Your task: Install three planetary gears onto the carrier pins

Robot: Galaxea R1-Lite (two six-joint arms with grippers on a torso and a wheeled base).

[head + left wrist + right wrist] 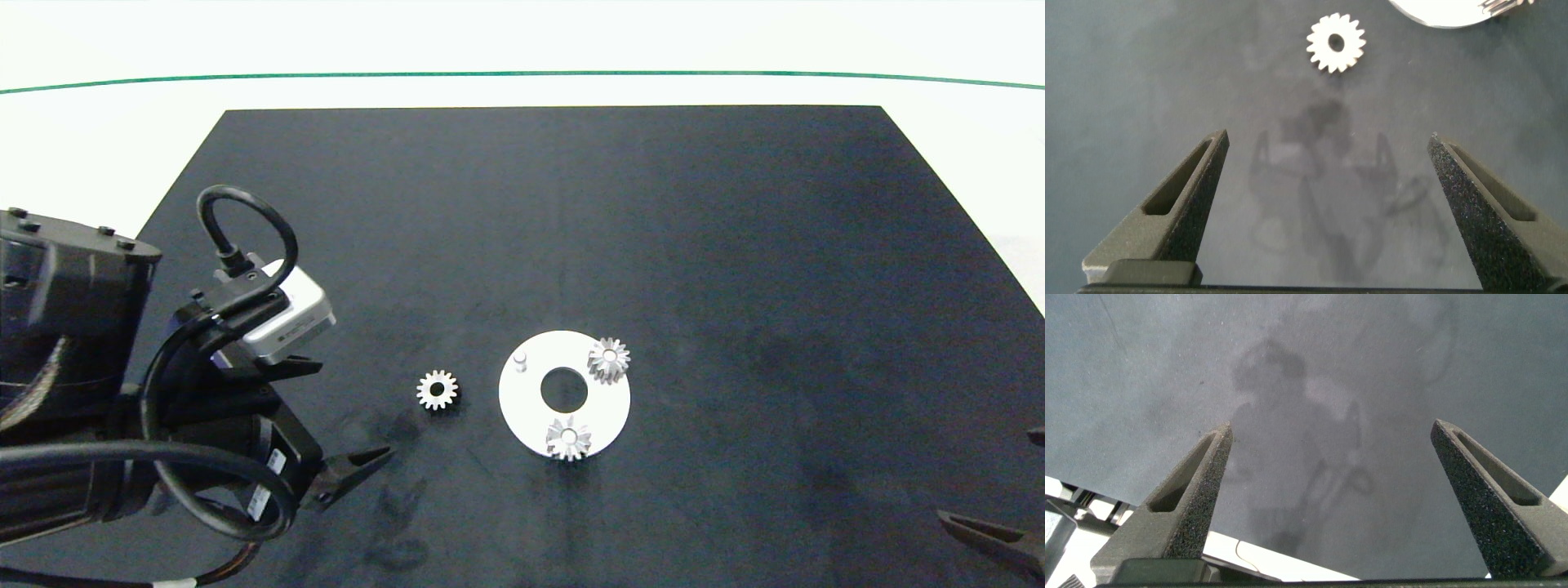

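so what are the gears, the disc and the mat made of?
Loose gear and the two seated gears: likely machined metal, bright silvery glint on the teeth. Disc: flat matte white, plastic or painted metal, can't tell. Mat: dark, dull, faintly smudged, looks rubbery or fabric-like.

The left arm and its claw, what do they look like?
The left arm is black and boxy, with thick black cables looping over it and a silver-grey camera block on the wrist. The left claw has two dark grey, grainy, wedge-shaped fingers, each slotted.
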